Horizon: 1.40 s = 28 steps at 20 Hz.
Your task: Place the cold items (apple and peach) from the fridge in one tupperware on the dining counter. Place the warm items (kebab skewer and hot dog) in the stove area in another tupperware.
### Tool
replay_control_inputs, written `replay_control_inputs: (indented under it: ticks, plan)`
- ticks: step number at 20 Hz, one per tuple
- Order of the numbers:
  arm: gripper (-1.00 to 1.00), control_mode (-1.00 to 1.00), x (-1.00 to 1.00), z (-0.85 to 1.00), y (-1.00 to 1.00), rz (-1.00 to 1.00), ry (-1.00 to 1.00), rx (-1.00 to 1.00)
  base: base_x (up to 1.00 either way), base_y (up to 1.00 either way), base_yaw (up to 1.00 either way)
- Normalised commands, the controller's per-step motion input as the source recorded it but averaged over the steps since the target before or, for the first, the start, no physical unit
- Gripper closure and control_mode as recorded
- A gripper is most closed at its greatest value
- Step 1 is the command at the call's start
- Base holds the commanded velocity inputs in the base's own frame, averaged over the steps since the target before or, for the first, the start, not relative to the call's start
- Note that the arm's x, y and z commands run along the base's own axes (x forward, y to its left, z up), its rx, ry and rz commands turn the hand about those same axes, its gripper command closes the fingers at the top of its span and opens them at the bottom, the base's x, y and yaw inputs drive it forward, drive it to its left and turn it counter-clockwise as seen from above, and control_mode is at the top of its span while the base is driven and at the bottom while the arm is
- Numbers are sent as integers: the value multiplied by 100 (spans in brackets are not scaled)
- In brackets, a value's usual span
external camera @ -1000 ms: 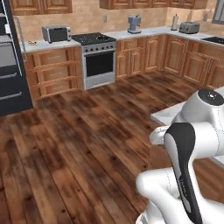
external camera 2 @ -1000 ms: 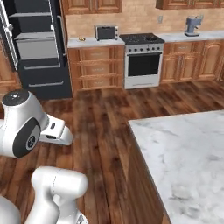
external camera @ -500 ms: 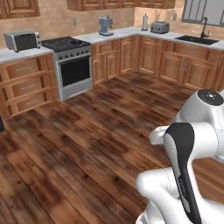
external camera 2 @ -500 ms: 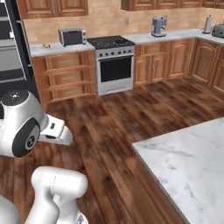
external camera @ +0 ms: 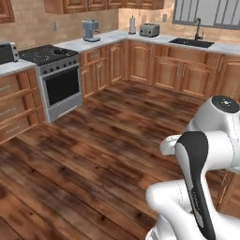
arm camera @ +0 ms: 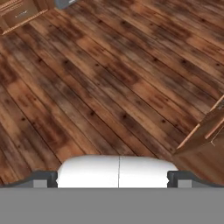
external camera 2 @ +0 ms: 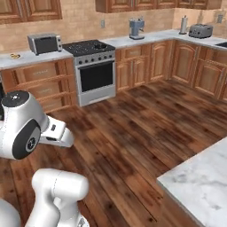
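White arm folded close above its base, gripper (arm camera: 113, 178) apparently wide open, empty, pointing down at the floor

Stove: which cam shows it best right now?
Right base view. The stove sits whole and near front-on, with its burner top, knobs and oven window all clear. The left base view has the stove at an angle near the left edge. The hand view catches just a grey corner, likely its base.

Even, diffuse light is filling the rendered kitchen, with no single source showing. The wooden floor (external camera: 93, 154) is carrying soft pale sheen in patches and almost no cast shadows. The stove (external camera 2: 91, 71) is looking slightly soft and pixelated, as are distant cabinets. The hand view is rendering floor planks coarsely, without edge distortion.
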Motion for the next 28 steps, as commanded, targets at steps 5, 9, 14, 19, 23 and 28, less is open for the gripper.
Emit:
replay_control_inputs:
  ticks: [5, 9, 14, 19, 23, 28]
  plan:
    - [-100, 100, 0, 0, 0, 0, 0, 0, 100, 98, -23]
    - [-100, 100, 0, 0, 0, 0, 0, 0, 100, 77, -1]
    - [-100, 100, 0, 0, 0, 0, 0, 0, 100, 51, 9]
    - [-100, 100, 0, 0, 0, 0, 0, 0, 100, 22, 21]
    - [-100, 100, 0, 0, 0, 0, 0, 0, 100, 8, 29]
    - [-100, 100, 0, 0, 0, 0, 0, 0, 100, 0, 36]
